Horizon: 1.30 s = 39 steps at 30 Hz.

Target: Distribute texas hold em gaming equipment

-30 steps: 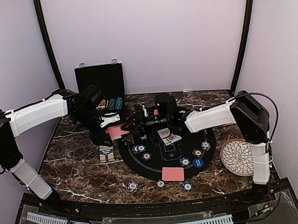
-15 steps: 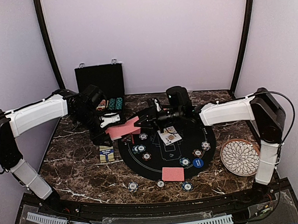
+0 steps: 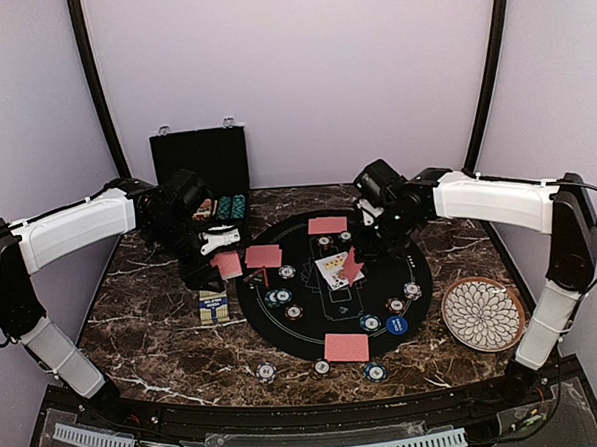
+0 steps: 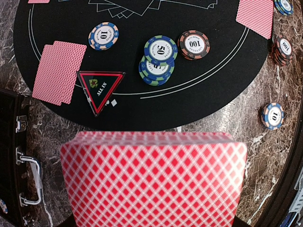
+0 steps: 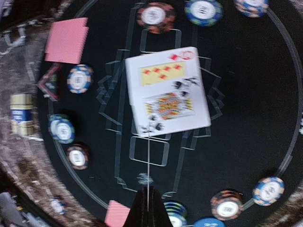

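Since a second ago the right arm has been swung away from the left edge of the round black mat (image 3: 284, 334), beside the left gripper (image 3: 218, 253), and is now held over the mat's far right part; the jaws of the right gripper (image 5: 148, 194) are pressed together on a single red-backed card (image 3: 353, 268), which is seen edge-on as a thin line in the right wrist view and is carried above the mat's middle; the left gripper is kept just off the mat's left edge, its jaws clamped on a deck of red-backed cards (image 4: 154, 182); two face-up cards (image 5: 166, 92) are laid at the mat's centre; face-down pairs are found on its left part (image 4: 59, 71), its far part (image 3: 327, 225) and its near edge (image 3: 346, 347); the triangle token (image 4: 100, 85) is set just beside the left pair, on the mat; striped poker chips (image 4: 158, 56) are spread over the mat's left and right parts, and three more (image 3: 322, 366) are placed on the bench (image 3: 164, 341) just off its near edge; a blue marker disc (image 3: 396, 326) is seen on the mat's near right part; a white patterned plate (image 3: 482, 314) is set on the bench right of the mat, and a black case (image 3: 200, 164) is stood open beyond its far left
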Available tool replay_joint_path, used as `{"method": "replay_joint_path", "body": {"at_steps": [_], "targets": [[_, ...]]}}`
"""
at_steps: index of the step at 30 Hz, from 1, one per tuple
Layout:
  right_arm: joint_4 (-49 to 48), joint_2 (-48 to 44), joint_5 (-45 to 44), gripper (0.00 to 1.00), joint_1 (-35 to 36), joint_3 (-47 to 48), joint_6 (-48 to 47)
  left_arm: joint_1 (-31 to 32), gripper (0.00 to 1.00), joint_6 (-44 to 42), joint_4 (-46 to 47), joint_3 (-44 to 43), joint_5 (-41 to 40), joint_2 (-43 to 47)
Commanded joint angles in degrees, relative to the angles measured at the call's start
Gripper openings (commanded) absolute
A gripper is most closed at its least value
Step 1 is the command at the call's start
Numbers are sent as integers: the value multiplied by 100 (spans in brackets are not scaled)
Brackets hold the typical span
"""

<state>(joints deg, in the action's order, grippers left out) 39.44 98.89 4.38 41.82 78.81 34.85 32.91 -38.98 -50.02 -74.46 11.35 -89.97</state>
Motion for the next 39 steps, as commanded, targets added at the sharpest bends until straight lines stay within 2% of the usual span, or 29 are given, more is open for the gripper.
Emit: {"method": "replay_joint_path", "body": {"at_steps": [1, 6, 11, 16, 24, 26, 30, 33, 36, 39], "targets": [[1544, 314, -2146, 0, 262, 410, -478, 5, 0, -57, -56, 27, 37, 175], [2507, 1029, -3669, 0, 790, 1146, -291, 1, 0, -57, -78, 36, 43, 186], [3054, 1881, -4272, 0, 1219, 1784, -118, 5, 0, -65, -86, 29, 31, 212], [3183, 2532, -4225, 0, 1588, 2252, -22, 5, 0, -70, -105, 21, 19, 221], [2958, 3082, -3573, 0, 1834, 2772, 15, 4, 0, -66, -106, 27, 33, 213], [2832, 3130, -3402, 11, 1854, 2850, 25, 0, 0, -66, -107, 34, 32, 220], [2639, 3220, -3112, 23, 1854, 3001, 48, 3, 0, -69, -81, 58, 26, 231], [2625, 3284, -2919, 47, 1856, 3139, 57, -3, 0, -75, -93, 61, 30, 229], [2397, 3152, -2658, 62, 1843, 3055, 39, -2, 0, -87, -101, 69, 55, 237], [1881, 2765, -2121, 70, 1736, 2731, 19, 5, 0, -93, -99, 71, 69, 236]]}}
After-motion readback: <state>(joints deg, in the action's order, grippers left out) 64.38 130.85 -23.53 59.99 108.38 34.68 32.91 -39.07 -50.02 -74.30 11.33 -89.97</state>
